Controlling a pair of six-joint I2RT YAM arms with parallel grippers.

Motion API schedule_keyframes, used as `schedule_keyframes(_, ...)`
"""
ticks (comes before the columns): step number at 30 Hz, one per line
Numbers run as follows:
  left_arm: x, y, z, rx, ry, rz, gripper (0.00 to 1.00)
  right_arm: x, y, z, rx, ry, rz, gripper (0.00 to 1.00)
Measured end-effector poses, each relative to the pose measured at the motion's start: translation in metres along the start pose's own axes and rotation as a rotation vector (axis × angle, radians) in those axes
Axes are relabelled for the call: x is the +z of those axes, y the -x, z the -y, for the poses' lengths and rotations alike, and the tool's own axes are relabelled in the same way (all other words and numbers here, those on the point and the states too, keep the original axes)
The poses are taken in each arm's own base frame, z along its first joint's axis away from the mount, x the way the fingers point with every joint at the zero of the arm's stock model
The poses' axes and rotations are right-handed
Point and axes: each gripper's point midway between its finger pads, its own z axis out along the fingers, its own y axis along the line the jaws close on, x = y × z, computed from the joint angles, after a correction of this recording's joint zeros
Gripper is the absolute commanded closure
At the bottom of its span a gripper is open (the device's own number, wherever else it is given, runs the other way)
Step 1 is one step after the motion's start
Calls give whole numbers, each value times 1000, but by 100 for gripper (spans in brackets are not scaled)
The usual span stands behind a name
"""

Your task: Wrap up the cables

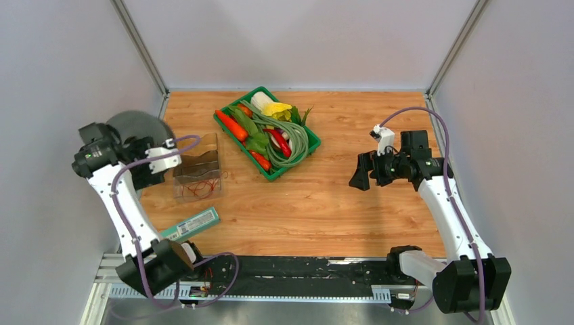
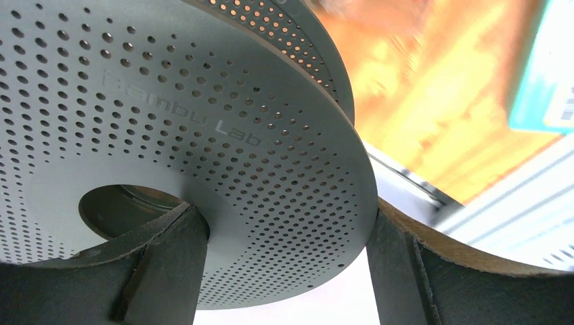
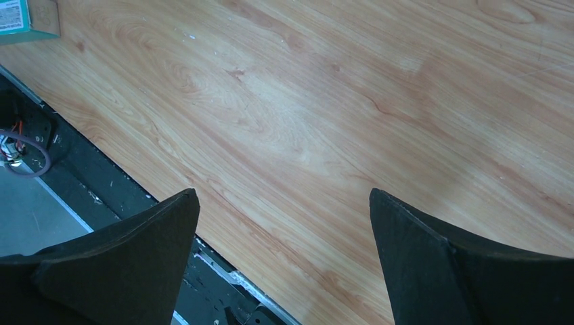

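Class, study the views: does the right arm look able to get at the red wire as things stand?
Perhaps, at a long stretch. The right gripper has open jaws over bare table, but a corner of the tray edges the straight way to the wire in its clear box.

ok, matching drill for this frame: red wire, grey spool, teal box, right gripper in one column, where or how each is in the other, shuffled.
1. red wire
2. grey spool
3. teal box
4. right gripper

A. open, above bare table
B. inside the clear container
C. between the left gripper fingers
D. lying flat at the table's near-left corner

Pairs: 1-B, 2-C, 3-D, 4-A
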Motion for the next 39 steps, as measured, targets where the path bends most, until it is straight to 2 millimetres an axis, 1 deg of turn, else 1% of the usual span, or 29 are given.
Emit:
schedule_keyframes(1,-7,15,-9,30,37,20,58,0,1,-1,1,5,0,0)
schedule_keyframes(2,-17,45,-21,83,87,66,59,-1,3,-2,3,7,1,0)
schedule_keyframes(3,-23,72,-27,123,116,121,59,-2,6,-2,4,7,5,0)
schedule_keyframes(4,-30,108,-27,161,134,198,59,-3,9,-2,4,6,9,0)
schedule_keyframes(5,-34,131,-23,175,134,254,60,-4,13,-2,4,2,18,0)
schedule_keyframes(6,-38,161,-13,195,112,325,62,-6,16,-1,7,-3,27,0)
schedule_keyframes(7,-41,192,4,215,65,395,63,-8,19,1,12,-10,35,0)
schedule_keyframes(8,-44,215,19,229,16,442,63,-9,20,3,20,-17,42,0)
schedule_keyframes(9,-45,240,39,248,-55,486,64,-11,21,5,30,-24,49,0)
schedule_keyframes(11,-44,270,72,266,-182,517,64,-15,23,15,71,-53,66,0)
schedule_keyframes(12,-41,282,86,271,-240,507,64,-18,24,21,91,-72,75,0)
schedule_keyframes(15,-25,308,124,289,-373,430,64,-27,27,39,148,-131,112,0)
schedule_keyframes(20,8,346,178,393,-469,295,63,-40,27,62,221,-206,165,0)
schedule_keyframes(25,52,378,238,479,-547,157,63,-47,21,68,246,-240,195,0)
schedule_keyframes(27,66,386,255,489,-565,117,62,-49,19,68,244,-250,203,0)
schedule_keyframes(29,76,396,266,491,-570,97,60,-49,19,68,244,-254,208,0)
schedule_keyframes(31,83,406,270,488,-561,93,56,-49,18,69,247,-256,206,0)
schedule_keyframes(33,91,416,271,484,-541,97,47,-47,18,71,250,-256,203,0)
schedule_keyframes(35,99,423,271,480,-523,103,35,-46,17,72,255,-255,197,0)
schedule_keyframes(36,101,424,272,480,-520,102,23,-44,17,73,260,-253,192,0)
schedule_keyframes(37,105,425,272,480,-518,98,20,-43,16,74,266,-252,185,0)
schedule_keyframes(39,108,424,273,482,-522,86,20,-40,14,76,279,-248,171,0)
